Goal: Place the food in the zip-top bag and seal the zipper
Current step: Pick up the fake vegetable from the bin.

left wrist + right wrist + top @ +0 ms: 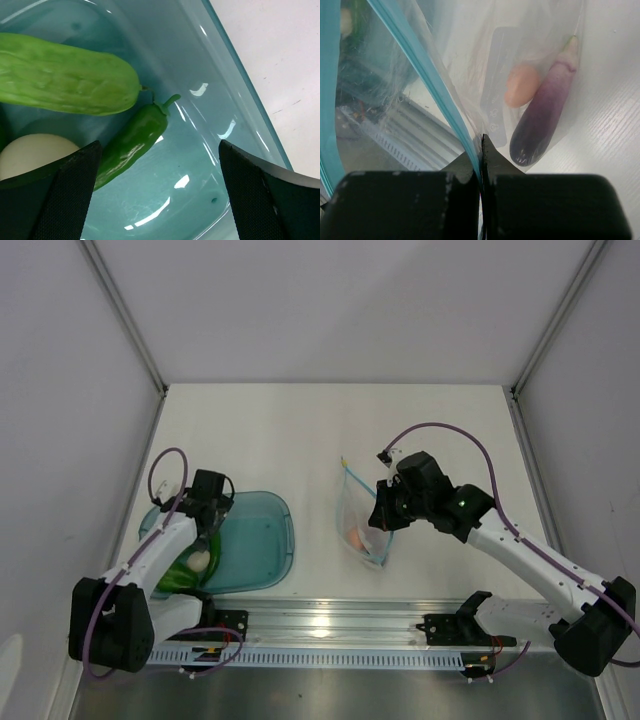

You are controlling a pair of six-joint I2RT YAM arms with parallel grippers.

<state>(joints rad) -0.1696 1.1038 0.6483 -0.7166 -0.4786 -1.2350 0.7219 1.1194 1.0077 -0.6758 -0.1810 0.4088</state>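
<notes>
**Q:** How is the right gripper (481, 145) shown?
**A:** Pressed together on the light-blue zipper strip (420, 65) of the clear plastic zip-top bag (362, 525), right of centre. A purple toy eggplant (542, 117) and a small orange piece (521, 86) are contained inside.

**Q:** And the left gripper (160, 192)?
**A:** Spread wide over the translucent teal tray (240, 85) at lower left, where a long green vegetable (65, 77) and a green pepper (132, 137) are seen.
</notes>
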